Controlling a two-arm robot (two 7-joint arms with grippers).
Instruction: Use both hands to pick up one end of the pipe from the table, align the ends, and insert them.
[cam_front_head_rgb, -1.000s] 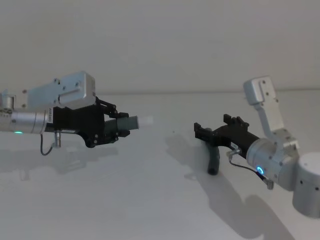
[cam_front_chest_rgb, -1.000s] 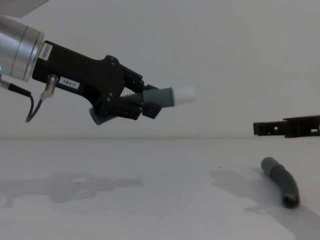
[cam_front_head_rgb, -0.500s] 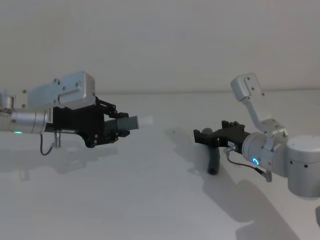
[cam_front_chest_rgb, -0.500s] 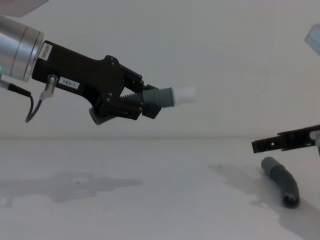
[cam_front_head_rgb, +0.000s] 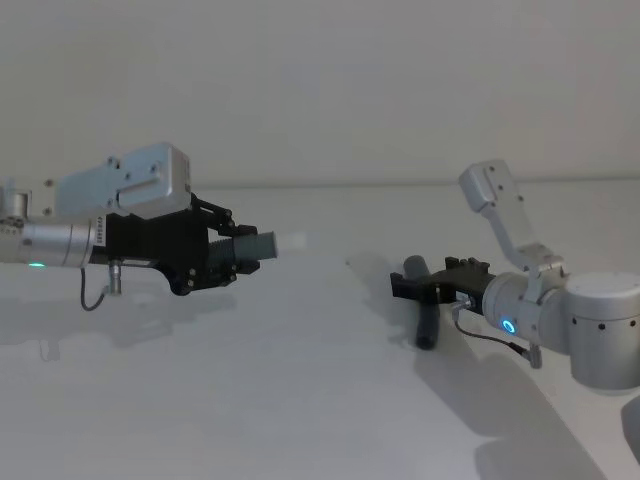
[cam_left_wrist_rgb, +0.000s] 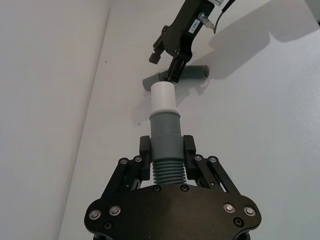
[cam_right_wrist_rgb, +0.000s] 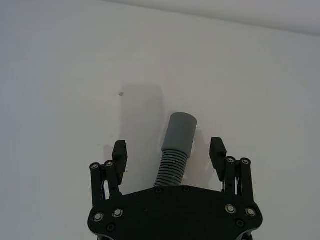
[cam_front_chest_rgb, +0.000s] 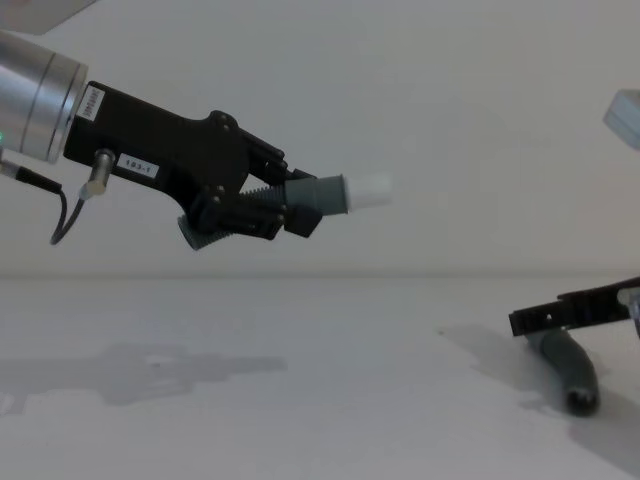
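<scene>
My left gripper (cam_front_head_rgb: 235, 256) (cam_front_chest_rgb: 285, 211) (cam_left_wrist_rgb: 166, 148) hangs above the table (cam_front_head_rgb: 300, 390), shut on the smooth collar of a grey pipe piece (cam_front_head_rgb: 260, 244) (cam_front_chest_rgb: 325, 196) (cam_left_wrist_rgb: 164, 131). That piece's white tip (cam_front_chest_rgb: 370, 187) (cam_left_wrist_rgb: 162, 97) points toward the right arm. The other grey pipe piece (cam_front_head_rgb: 428, 322) (cam_front_chest_rgb: 570, 370) (cam_right_wrist_rgb: 179, 132) (cam_left_wrist_rgb: 197, 73) lies on the table, its hollow mouth (cam_front_chest_rgb: 581, 402) facing me. My right gripper (cam_front_head_rgb: 415, 281) (cam_right_wrist_rgb: 168, 147) (cam_front_chest_rgb: 545, 318) is open and low over this piece. One finger stands on each side of it, neither touching.
A pale wall (cam_front_head_rgb: 330, 90) rises behind the white table. The right arm's silver body (cam_front_head_rgb: 590, 335) sits at the right edge. Bare table surface lies between the two grippers.
The right gripper has dropped and tilted down until its open fingers straddle the lying pipe piece. The left gripper and its held piece have not moved.
</scene>
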